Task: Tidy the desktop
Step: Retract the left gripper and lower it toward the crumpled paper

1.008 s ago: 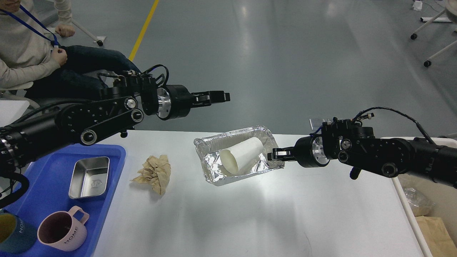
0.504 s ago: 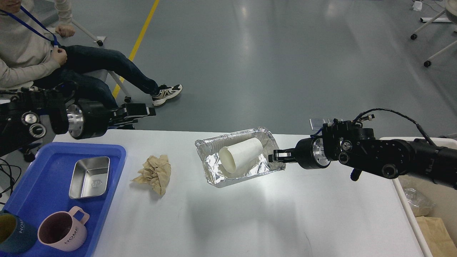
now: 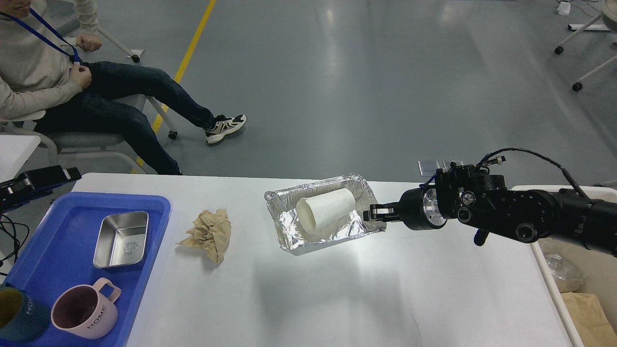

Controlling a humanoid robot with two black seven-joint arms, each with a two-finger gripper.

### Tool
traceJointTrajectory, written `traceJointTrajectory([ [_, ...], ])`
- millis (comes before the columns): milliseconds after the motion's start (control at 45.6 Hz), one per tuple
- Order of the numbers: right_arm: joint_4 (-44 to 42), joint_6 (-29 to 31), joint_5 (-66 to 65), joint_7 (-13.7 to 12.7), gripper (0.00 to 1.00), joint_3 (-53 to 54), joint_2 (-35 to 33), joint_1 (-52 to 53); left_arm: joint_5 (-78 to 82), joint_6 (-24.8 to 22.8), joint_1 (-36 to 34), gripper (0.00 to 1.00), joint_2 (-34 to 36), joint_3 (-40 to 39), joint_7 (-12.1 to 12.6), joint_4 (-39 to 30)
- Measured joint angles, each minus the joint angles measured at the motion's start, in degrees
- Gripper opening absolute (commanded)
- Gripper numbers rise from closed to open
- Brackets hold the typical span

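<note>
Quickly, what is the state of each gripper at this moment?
Left gripper: at the left edge of the view, nothing in it; open or closed cannot be told.
Right gripper: closed on the rim of the foil tray, which holds a paper cup.

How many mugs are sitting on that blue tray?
2. A pink mug stands at the blue tray's near end, and a dark teal mug sits left of it, cut off by the picture's edge; more could be hidden there.

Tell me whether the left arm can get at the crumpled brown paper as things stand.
Probably yes. The left gripper sits at the desktop's far-left edge, and only bare tabletop surrounds the crumpled brown paper; the blue tray lies beside that path.
</note>
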Motion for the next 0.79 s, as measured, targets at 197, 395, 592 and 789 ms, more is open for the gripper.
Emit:
traceJointTrajectory([
  [197,-0.07,0.00,0.00,0.00,0.00,0.20,0.07,0.00,-1.73,2.84,3.80,0.74,1.45,1.07,-1.02,-0.26],
  [395,-0.08,0.00,0.00,0.00,0.00,0.20,-0.09,0.00,-1.52,3.09,6.69,0.74,0.69,1.31,-1.13,-0.79],
  [592,-0.04,0.01,0.00,0.00,0.00,0.13,-0.02,0.00,-1.25,2.54,7.89,0.74,-1.43,1.39,-1.24,-0.81],
  [789,-0.07,0.02,0.00,0.00,0.00,-0.02,-0.08,0.00,-0.75,1.73,7.67,0.86,-6.36,1.39,-1.09,1.27],
])
